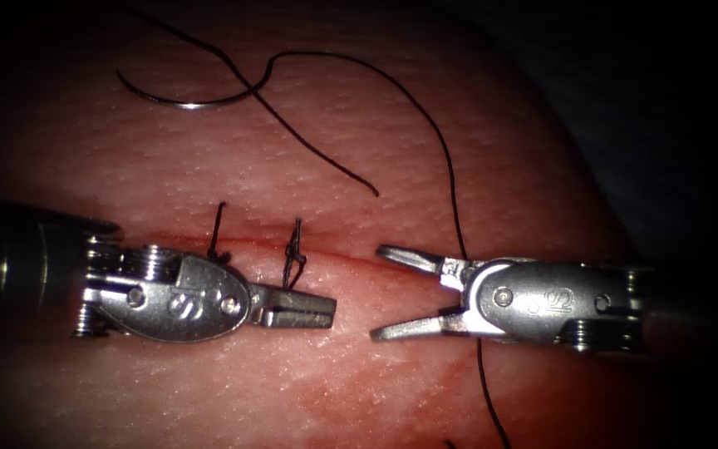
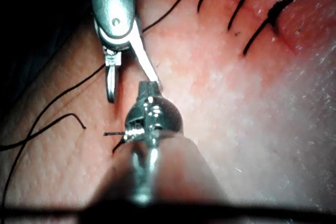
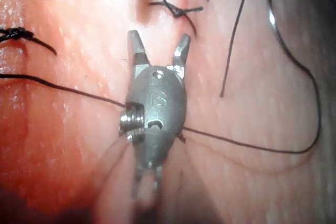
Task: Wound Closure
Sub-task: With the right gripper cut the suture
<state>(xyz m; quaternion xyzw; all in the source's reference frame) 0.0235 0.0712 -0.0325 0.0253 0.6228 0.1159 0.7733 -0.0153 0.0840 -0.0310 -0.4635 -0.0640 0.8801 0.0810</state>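
Observation:
The curved needle [image 1: 184, 101] lies loose on the tissue [image 1: 209, 166] at the upper left, beyond the cut [image 1: 351, 259], not in the tissue and held by neither tool. Its black thread [image 1: 449, 179] arcs right, runs behind my right tool and trails down. My left tool [image 1: 330, 309] lies just on the near side of the cut with its jaws shut on nothing. Facing it, my right tool [image 1: 378, 291] [image 3: 159, 39] has its jaws spread wide and empty. Two knotted stitches [image 1: 295, 254] stand on the cut beside the left tool.
A cut thread end [image 1: 374, 193] rests on the tissue above the cut. Red fluid [image 1: 359, 407] stains the near tissue. Earlier stitches [image 2: 268, 19] cross the cut in the left wrist view. The tissue falls away into dark at the far right.

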